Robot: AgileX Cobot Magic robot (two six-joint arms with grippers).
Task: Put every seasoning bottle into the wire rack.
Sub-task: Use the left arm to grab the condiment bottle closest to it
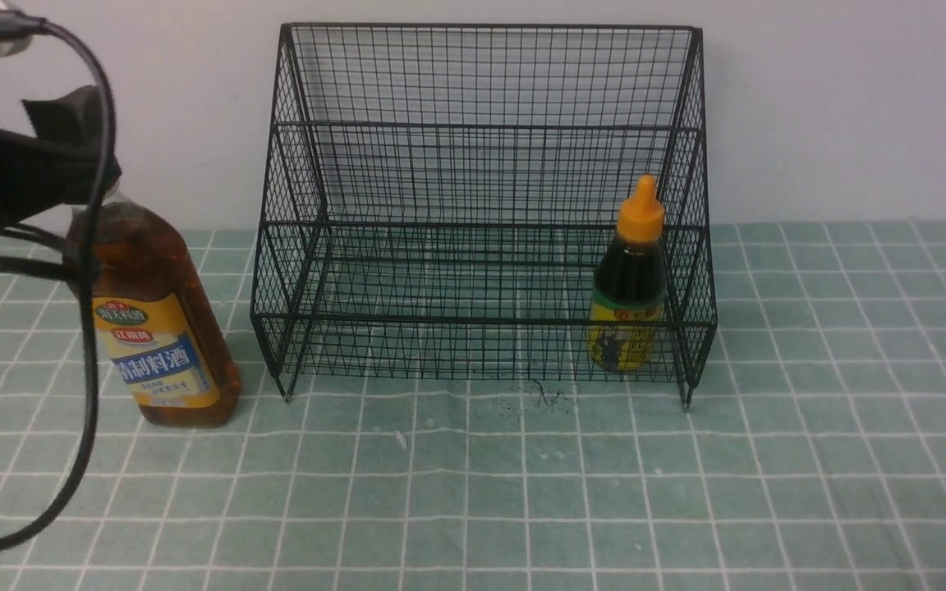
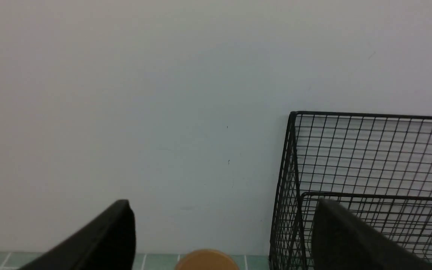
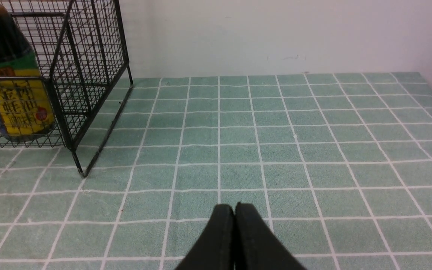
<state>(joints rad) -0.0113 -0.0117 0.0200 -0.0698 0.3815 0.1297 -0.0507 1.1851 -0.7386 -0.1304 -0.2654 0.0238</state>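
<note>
The tall amber seasoning bottle (image 1: pixel 163 328), with a yellow-blue label, stands on the cloth just left of the wire rack (image 1: pixel 489 124). My left gripper (image 1: pixel 46 156) hangs over its top and hides the cap in the front view. In the left wrist view the left gripper (image 2: pixel 223 204) is open, its fingers (image 2: pixel 114 232) wide apart on either side of the gold cap (image 2: pixel 206 261) without touching it; the rack (image 2: pixel 294 168) stands beside it. The small dark bottle (image 1: pixel 629 279) with an orange cap stands upright at the right end of the rack's lower tier; its label (image 3: pixel 13 97) shows. My right gripper (image 3: pixel 234 207) is shut and empty, low over the cloth right of the rack (image 3: pixel 68 138).
A green checked cloth (image 1: pixel 522 492) covers the table, and a white wall (image 1: pixel 851 107) rises close behind the rack. A black cable (image 1: pixel 94 328) loops down from the left arm in front of the amber bottle. Small dark marks (image 1: pixel 547 398) lie on the cloth before the rack.
</note>
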